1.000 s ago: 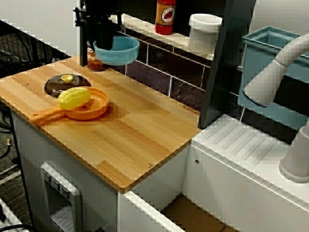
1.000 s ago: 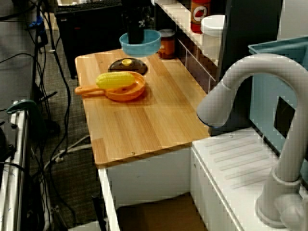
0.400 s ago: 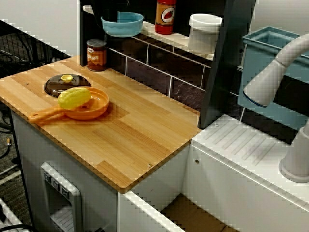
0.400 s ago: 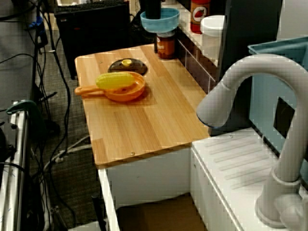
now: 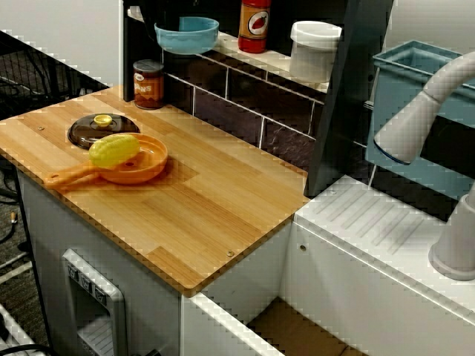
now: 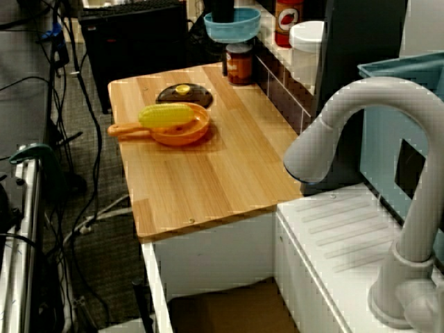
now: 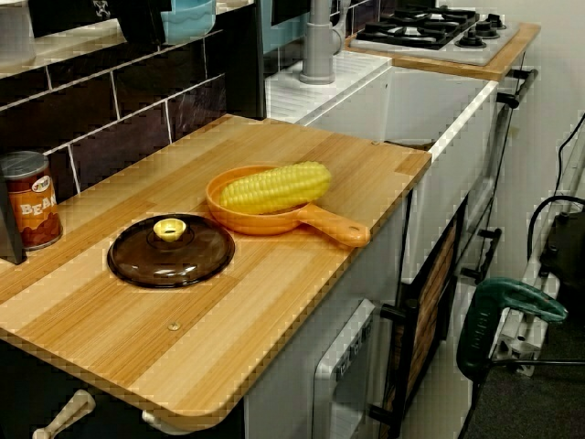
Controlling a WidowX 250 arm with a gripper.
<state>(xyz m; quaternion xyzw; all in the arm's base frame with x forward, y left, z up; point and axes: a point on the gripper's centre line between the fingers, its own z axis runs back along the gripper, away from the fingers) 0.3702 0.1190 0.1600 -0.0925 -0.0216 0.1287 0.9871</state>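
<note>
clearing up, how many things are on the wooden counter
4: red bean can at the back, brown glass lid, orange plastic pan beside it, yellow corn cob in the pan. None seems hidden.

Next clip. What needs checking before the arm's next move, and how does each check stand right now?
1. Grip on blue bowl: ok; the gripper sits at its rim, and the bowl is level.
2. Bowl resting on the shelf: cannot tell; its base is about at ledge height.
3. Gap to red bottle: ok, apart.
4. Bean can under the bowl: ok, upright, not touched.
5. Orange pan with corn, and brown lid: ok, well away on the counter.
</note>
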